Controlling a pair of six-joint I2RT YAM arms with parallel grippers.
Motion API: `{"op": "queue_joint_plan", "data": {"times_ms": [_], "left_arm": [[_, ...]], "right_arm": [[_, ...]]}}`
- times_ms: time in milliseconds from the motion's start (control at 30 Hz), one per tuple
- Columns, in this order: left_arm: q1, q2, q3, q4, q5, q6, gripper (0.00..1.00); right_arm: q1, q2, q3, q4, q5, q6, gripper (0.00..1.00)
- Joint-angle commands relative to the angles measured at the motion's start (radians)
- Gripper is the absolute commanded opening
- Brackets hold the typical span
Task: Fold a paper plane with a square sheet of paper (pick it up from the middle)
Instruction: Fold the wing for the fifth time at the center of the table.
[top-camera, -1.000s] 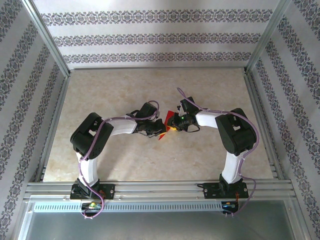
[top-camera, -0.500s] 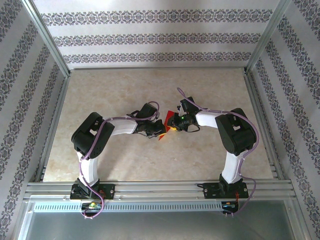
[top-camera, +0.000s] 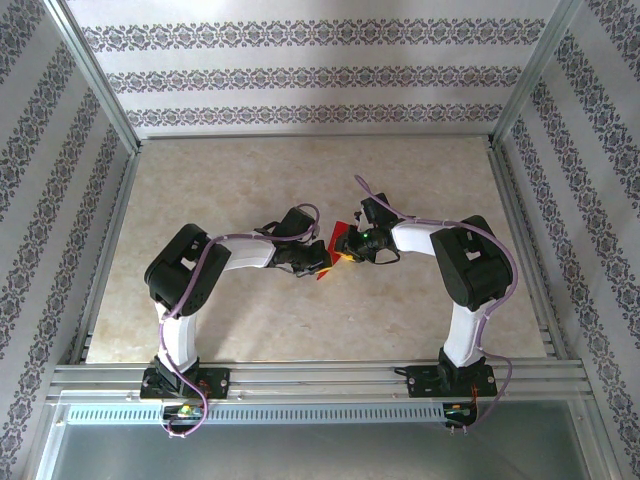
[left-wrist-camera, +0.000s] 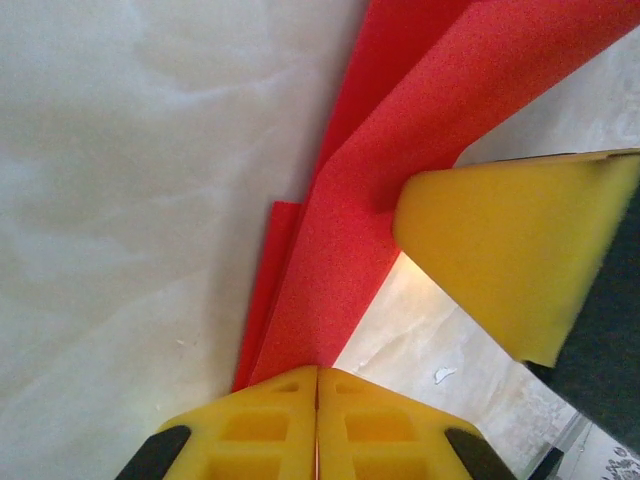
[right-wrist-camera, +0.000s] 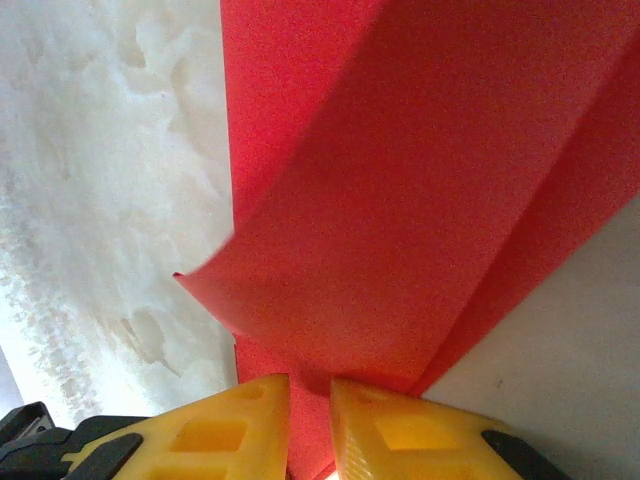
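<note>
Fingers of the left gripper (left-wrist-camera: 318, 385) are pressing flat together on one end of the square sheet of paper (left-wrist-camera: 400, 170). They are pinching its stacked red layers, likely so the crease cannot spring apart. Facing it, the right gripper (right-wrist-camera: 310, 395) has the same sheet between its partly open jaws, probably steadying the other side while a fold is formed. The paper is bridging both grippers near the middle of the table (top-camera: 250, 180), one flap curling upward.
</note>
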Motion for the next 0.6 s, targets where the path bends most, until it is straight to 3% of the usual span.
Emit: {"op": "queue_joint_plan", "data": {"times_ms": [0,300,567], "left_arm": [[-0.016,0.047,-0.019,-0.144,-0.053,0.036,0.09],[-0.026,-0.08,0.04,-0.173,-0.036,0.049,0.11],[-0.03,-0.057,0.014,-0.189,-0.033,0.053,0.11]], "right_arm": [[-0.006,0.062,-0.014,-0.081,0.079,-0.024,0.25],[-0.006,0.062,-0.014,-0.086,0.082,-0.025,0.25],[-0.004,0.067,-0.009,-0.086,0.08,-0.025,0.24]]}}
